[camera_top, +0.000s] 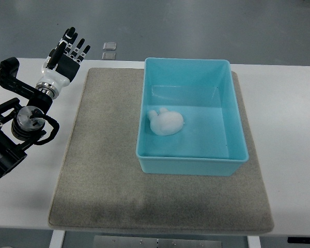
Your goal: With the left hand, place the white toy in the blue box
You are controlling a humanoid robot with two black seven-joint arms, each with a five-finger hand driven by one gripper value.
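Note:
A white plush toy lies inside the blue box, near the box's left wall on its floor. The box stands on a grey mat. My left hand is at the far left of the table, well away from the box, with its fingers spread and holding nothing. Its arm comes in from the left edge. The right arm does not show.
The grey mat covers the middle of the white table. Two small grey squares lie on the floor beyond the table's far edge.

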